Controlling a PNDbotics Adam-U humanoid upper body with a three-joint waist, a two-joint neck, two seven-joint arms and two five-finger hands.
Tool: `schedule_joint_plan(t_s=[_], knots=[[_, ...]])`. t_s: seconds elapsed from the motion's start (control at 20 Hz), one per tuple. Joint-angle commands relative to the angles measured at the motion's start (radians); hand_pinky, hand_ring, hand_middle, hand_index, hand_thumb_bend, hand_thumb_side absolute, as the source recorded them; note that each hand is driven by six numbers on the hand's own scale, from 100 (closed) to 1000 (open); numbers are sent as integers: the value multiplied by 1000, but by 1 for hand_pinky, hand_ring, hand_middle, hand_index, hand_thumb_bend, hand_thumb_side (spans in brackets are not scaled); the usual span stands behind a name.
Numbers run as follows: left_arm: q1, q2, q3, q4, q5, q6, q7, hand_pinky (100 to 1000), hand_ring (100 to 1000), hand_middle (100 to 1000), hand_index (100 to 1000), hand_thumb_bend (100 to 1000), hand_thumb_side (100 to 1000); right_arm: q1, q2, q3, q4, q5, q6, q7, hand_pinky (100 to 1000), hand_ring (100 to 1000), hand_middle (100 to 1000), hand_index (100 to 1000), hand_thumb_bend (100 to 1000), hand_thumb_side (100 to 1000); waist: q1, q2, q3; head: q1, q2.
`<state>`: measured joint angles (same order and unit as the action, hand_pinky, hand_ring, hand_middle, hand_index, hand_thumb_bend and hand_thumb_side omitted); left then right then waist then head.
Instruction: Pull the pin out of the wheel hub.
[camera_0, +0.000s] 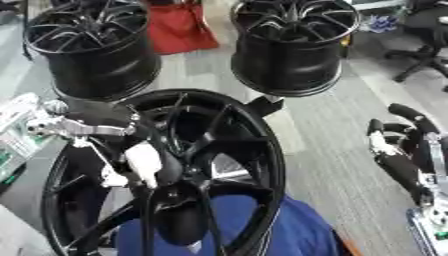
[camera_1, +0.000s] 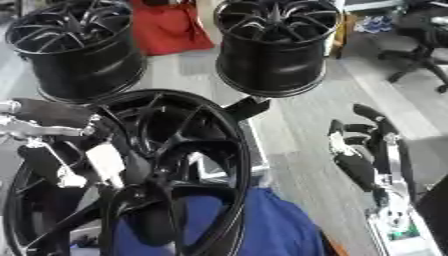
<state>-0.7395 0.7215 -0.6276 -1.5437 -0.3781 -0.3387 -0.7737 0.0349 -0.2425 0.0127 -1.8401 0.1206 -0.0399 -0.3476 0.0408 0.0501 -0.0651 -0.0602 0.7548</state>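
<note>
a blue cloth (camera_0: 297, 235) lies nearest, under the big black spoked wheel hub (camera_0: 219, 150). the left robot hand (camera_0: 144, 162) reaches in among its spokes, nearer by far; whether its fingers grasp the pin i cannot tell. the right robot hand (camera_0: 398, 150) hangs released, well apart to the right.
</note>
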Motion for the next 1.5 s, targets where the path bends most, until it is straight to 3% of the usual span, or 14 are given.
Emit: schedule_joint_plan(t_s=[0.05,0.2,0.4,0.7,0.9,1.25,1.5], knots=[[-12,30,8,1,6,-152,-133,442,536,639,802,100,130,-12,-12,-1,-10,-3,-3,2,585,683,801,810,229,267,-3,-7,1,-1,-10],[-13,32,17,-2,29,-163,-133,366,460,529,727,100,102,-12,-12,-1,-9,-3,-2,2,585,683,801,810,228,269,-4,-7,2,-1,-10],[-17,42,57,-31,103,-151,-133,310,407,454,666,100,121,-11,-11,-3,-9,-3,-1,1,585,683,801,810,228,269,-5,-8,4,-4,-11],[-38,82,173,-116,236,-85,-133,285,384,422,642,100,122,-9,-11,-5,-8,-3,-1,-1,585,683,801,810,227,269,-6,-11,9,-7,-11],[-24,145,294,-153,267,-36,-133,288,385,421,643,100,114,-5,-12,-9,-7,-1,0,-4,585,683,801,810,228,269,-5,-12,15,-10,-12],[110,268,511,-78,264,35,-122,284,380,416,644,100,107,0,-12,-15,-4,2,-1,-11,585,683,801,810,227,269,1,-16,33,-23,-10],[235,290,589,78,132,67,-75,307,395,432,657,100,100,2,-11,-18,-3,4,-2,-15,586,683,801,810,227,269,2,-20,40,-26,-7]])
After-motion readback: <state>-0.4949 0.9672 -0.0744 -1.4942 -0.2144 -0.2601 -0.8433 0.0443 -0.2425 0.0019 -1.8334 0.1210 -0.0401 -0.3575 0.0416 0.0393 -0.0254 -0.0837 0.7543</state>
